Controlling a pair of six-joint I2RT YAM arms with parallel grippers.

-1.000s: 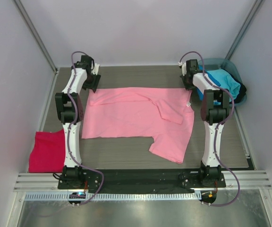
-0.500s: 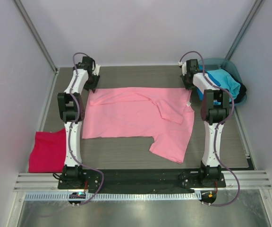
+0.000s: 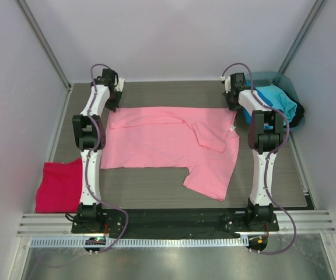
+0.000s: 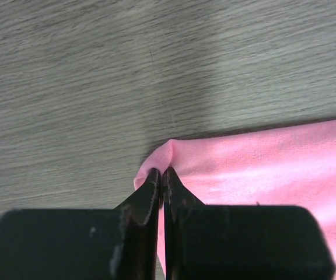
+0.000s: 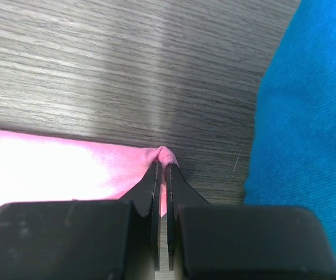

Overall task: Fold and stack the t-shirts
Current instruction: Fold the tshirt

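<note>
A light pink t-shirt lies spread on the dark wood-grain table, one sleeve folded in near its right side and a flap hanging toward the front edge. My left gripper is at the shirt's far left corner and is shut on that pink corner. At the far right corner my right gripper is shut on a pinch of the same pink cloth. A crimson-magenta t-shirt lies folded at the near left. Blue and turquoise t-shirts sit in the tub.
The grey-teal round tub stands at the far right corner, its blue cloth close beside my right gripper. White enclosure walls surround the table. Both arm bases are bolted to the black rail at the near edge.
My left gripper's jaws have closed onto the far left corner of the pink t-shirt. The right arm has stayed put, but the shirt has shifted slightly.
</note>
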